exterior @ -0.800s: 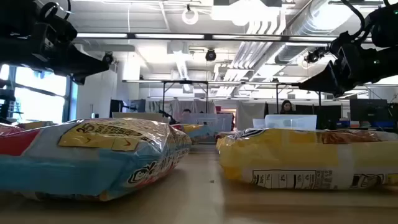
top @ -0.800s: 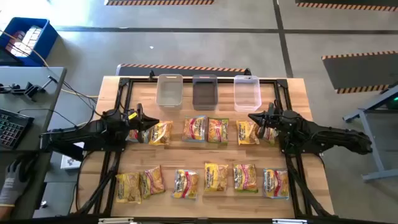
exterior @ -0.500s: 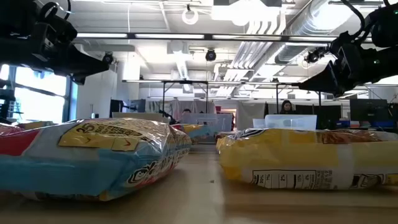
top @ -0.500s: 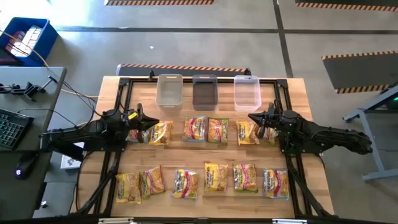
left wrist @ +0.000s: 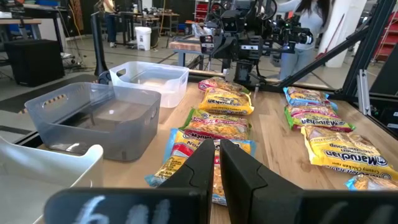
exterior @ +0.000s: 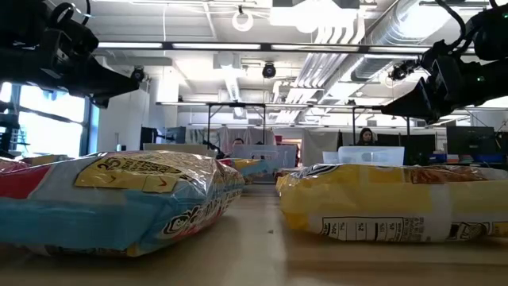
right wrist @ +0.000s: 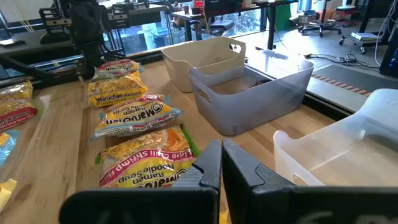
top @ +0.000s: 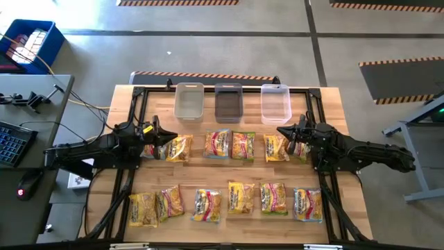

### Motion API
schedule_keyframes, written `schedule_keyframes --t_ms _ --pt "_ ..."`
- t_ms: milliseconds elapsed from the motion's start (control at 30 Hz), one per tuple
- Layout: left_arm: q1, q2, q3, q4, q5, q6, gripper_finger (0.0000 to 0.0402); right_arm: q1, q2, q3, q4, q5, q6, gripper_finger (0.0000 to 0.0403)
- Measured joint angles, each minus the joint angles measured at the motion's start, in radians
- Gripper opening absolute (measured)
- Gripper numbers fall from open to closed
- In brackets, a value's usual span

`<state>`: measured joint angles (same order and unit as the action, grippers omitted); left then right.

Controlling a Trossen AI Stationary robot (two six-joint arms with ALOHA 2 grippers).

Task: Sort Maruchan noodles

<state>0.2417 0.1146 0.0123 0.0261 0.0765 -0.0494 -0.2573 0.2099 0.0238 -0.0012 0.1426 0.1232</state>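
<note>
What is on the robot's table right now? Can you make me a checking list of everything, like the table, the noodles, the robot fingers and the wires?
Surface: wooden table, bare wood showing between the packets.
Job's things: Maruchan noodles in two rows, a back row near the tubs and a front row near the table's front edge. None is in a tub.
Tubs: three tubs side by side at the back edge, all look empty.
Clutter: nothing seen on the table.
Grippers: left gripper above the back row's left end, fingers shut, holding nothing. Right gripper above the back row's right end, fingers shut, holding nothing.
Cables: a cable runs off the table's left side.
Surroundings: a desk with a keyboard, a blue bin, people far back.
</note>
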Motion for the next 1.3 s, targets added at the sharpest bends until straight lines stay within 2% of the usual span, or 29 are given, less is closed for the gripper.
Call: schedule_keyframes --t_ms 500,733,867,1100,1300 --pt "0.0 0.0 0.0 0.004 0.0 0.001 0.0017 0.0 0.0 0.0 0.0 0.0 0.0 0.0" --pt "0.0 0.0 0.0 0.086 -0.008 0.05 0.0017 0.0 0.0 0.0 0.0 0.0 0.0 0.0" --pt "-0.002 0.0 0.001 0.138 0.0 -0.021 0.0017 0.0 0.0 0.0 0.0 0.0 0.0 0.0" --pt "-0.002 0.0 0.001 0.209 -0.011 -0.033 0.0017 0.0 0.0 0.0 0.0 0.0 0.0 0.0" --pt "-0.003 0.019 0.001 0.295 0.001 -0.114 0.0017 0.0 0.0 0.0 0.0 0.0 0.0 0.0"
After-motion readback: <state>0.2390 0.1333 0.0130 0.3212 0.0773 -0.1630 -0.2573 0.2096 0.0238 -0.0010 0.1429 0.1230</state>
